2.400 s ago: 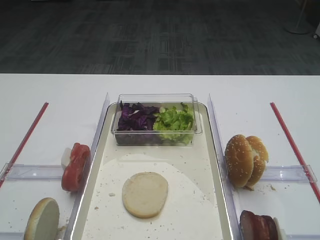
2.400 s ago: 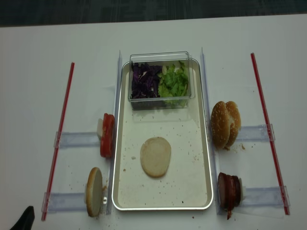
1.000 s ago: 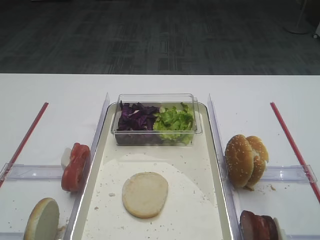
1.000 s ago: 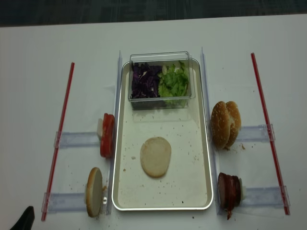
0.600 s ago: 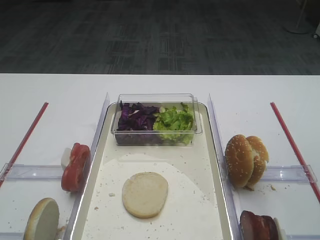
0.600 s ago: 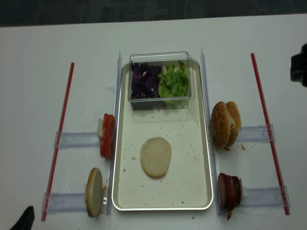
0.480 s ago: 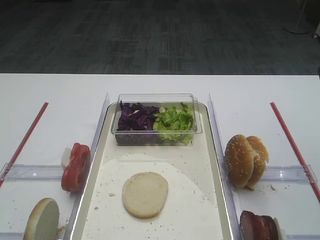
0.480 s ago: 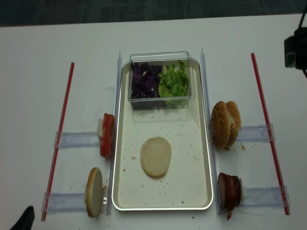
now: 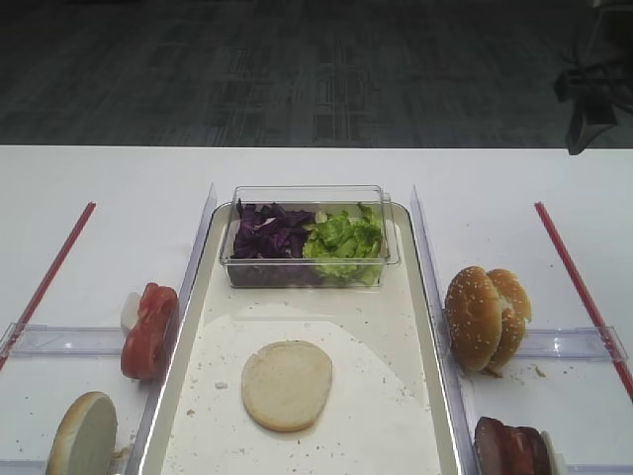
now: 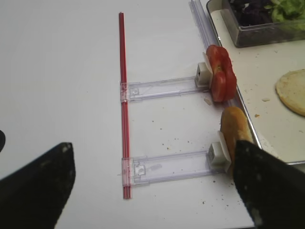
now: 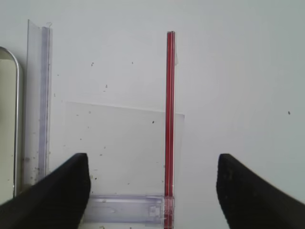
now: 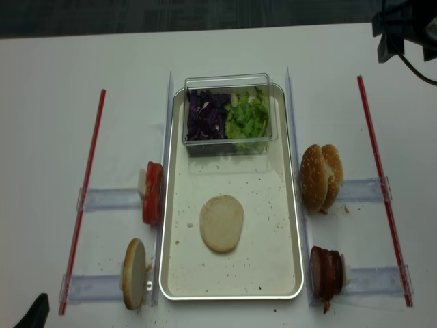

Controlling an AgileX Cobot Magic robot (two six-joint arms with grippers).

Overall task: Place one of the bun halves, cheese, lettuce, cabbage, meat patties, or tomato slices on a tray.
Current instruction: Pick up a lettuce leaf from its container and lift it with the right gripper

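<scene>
A pale bun half point(image 12: 221, 223) lies flat on the silver-rimmed tray point(image 12: 232, 296). Left of the tray stand red tomato slices point(image 12: 152, 193) and another bun half point(image 12: 133, 273) on edge. On the right are sesame bun halves point(image 12: 321, 176) and meat patties point(image 12: 326, 270). Purple cabbage point(image 12: 207, 116) and green lettuce point(image 12: 247, 117) fill a clear tub. No cheese is in view. My right gripper point(image 11: 152, 191) hangs open and empty over the far right of the table, above a red strip point(image 11: 169, 119). My left gripper point(image 10: 152, 191) is open and empty near the front left corner.
The clear tub point(image 12: 229, 80) sits on the tray's far end. Red strips point(image 12: 85, 198) and clear plastic rails point(image 12: 109, 199) run on both sides of the tray. The right arm point(image 12: 403, 27) shows dark at the far right corner.
The right arm has come into the high views at the right and moved toward the table's far edge. No food has moved, and the left gripper has stayed in place.
</scene>
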